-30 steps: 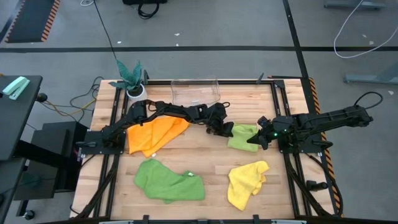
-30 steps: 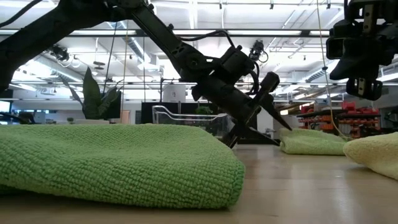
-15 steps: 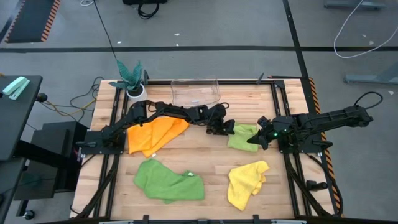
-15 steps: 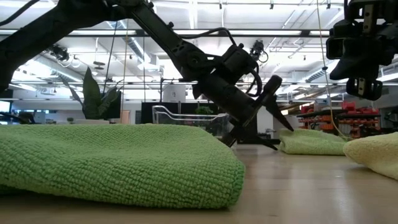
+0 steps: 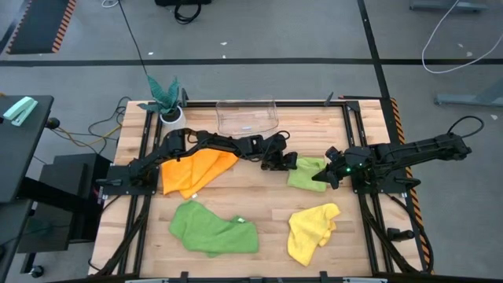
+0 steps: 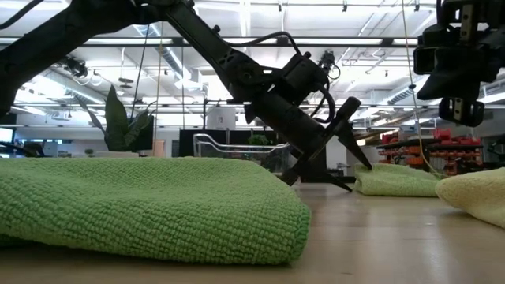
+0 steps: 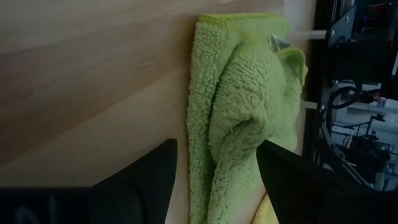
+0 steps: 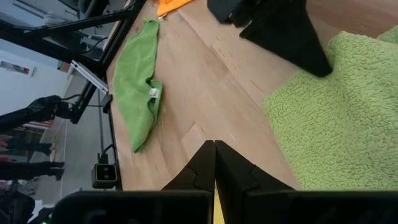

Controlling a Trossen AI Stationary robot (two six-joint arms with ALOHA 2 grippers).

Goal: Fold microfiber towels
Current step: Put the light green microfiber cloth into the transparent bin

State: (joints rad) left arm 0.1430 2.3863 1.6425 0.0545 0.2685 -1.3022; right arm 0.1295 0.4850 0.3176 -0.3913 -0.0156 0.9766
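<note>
Four soft square microfiber towels lie on the light wooden desk (image 5: pixel 259 196). The light lime green microfiber towel (image 5: pixel 307 173) sits bunched right of centre; the orange microfiber towel (image 5: pixel 195 169) lies spread at the left; the darker green microfiber towel (image 5: pixel 212 228) lies rumpled at the near left, with a small white tag showing on it; the yellow microfiber towel (image 5: pixel 310 232) lies crumpled at the near right. The left end effector (image 5: pixel 284 161) reaches across from the left side to the lime towel's left edge, low over the desk, its two dark fingers (image 7: pixel 146 180) spread apart with nothing between them; in the left wrist view the lime towel's folded edge lies just ahead of the gap between the fingers. In the low view the same end effector (image 6: pixel 347 130) slants down toward the desk beside the lime towel (image 6: pixel 398 180). The right end effector (image 5: pixel 321 178) hangs at the lime towel's right edge, fingers pressed together and gripping nothing; the right wrist view shows the closed tips (image 8: pixel 214 165) well above bare wood next to the lime pile. A clear plastic bin (image 5: pixel 247 115) stands at the far edge, centre. A teal-leaved plant in a white pot (image 5: pixel 167 101) stands at the far left corner.
</note>
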